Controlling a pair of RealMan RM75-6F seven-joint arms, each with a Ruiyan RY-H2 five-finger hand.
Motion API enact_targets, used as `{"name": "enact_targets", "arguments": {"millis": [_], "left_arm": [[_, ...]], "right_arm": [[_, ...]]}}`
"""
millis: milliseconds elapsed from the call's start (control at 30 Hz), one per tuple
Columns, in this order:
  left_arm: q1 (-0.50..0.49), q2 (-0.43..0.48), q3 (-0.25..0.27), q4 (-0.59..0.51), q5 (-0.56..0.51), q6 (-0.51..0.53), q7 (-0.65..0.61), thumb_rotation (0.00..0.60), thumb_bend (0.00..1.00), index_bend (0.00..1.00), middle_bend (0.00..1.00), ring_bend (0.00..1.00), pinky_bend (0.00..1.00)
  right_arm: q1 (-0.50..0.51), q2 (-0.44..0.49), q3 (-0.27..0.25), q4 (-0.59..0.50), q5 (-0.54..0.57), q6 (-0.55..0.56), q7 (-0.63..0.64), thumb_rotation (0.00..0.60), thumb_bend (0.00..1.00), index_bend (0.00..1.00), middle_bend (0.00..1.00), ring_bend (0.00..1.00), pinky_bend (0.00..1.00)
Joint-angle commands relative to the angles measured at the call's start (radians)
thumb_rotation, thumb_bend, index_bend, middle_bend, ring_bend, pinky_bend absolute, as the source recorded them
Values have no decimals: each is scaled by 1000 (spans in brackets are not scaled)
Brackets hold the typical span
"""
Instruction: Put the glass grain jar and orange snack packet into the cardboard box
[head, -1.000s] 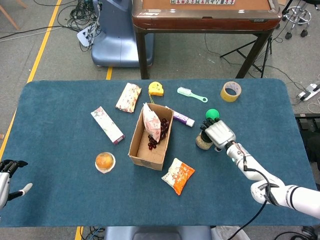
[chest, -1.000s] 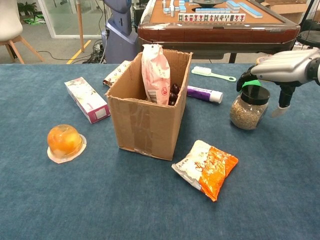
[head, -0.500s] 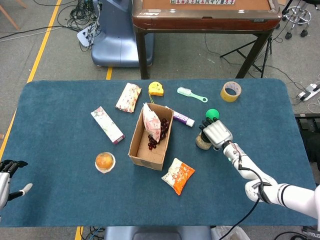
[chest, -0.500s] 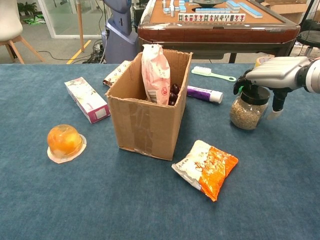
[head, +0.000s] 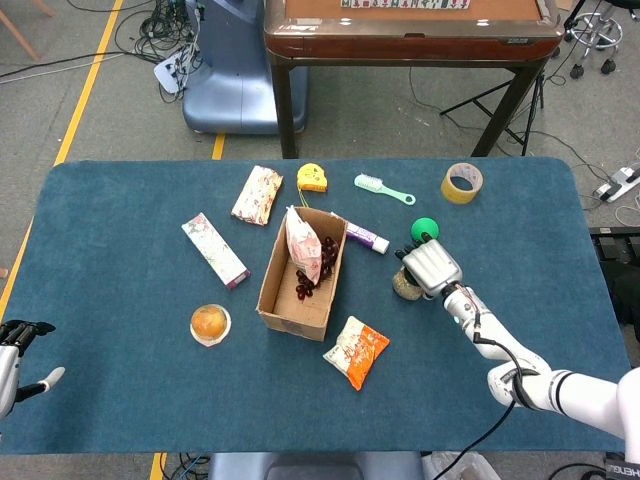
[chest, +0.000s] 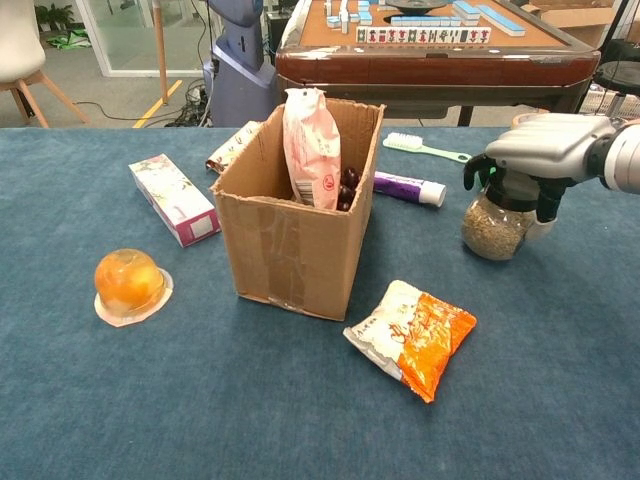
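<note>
Glass grain jar (chest: 492, 226): upright on the desk (head: 120, 400), right of the cardboard box (chest: 296, 225); right hand (chest: 545, 150) on its lid, fingers (chest: 549, 204) wrapped round it. Orange snack packet (chest: 412, 336): flat in front of the box. Left hand (head: 12, 362): desk edge, fingers apart, holding nothing.

- One open brown cardboard box (chest: 292, 235)
- One glass jar of grain (chest: 493, 229)
- One orange snack packet (chest: 412, 336)
- Two patterned pink cartons (head: 215, 249) (head: 258, 194)
- One roll of tape (head: 462, 182)
</note>
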Motion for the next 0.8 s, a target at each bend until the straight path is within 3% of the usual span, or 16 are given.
{"name": "enact_targets", "arguments": {"millis": [33,400,800], "left_arm": [[0,0,0,0,0,-1,0,600,86,372,413,278,383],[-3,-4,-3,4,-8,-8,8,600,85,372,413,278,383],[-4,-8,-4,7,-7,-7,20,600,85,372,413,278,383]], "right_arm": [[-6,3,2,0,-6,7,9,600,0,330,462,344,207],[-41,83,27,-84,-62,74,75,600,0,382,502,385,207],[-61,278,138,-398,-107,233,72,600,0,382,502,386,240]]}}
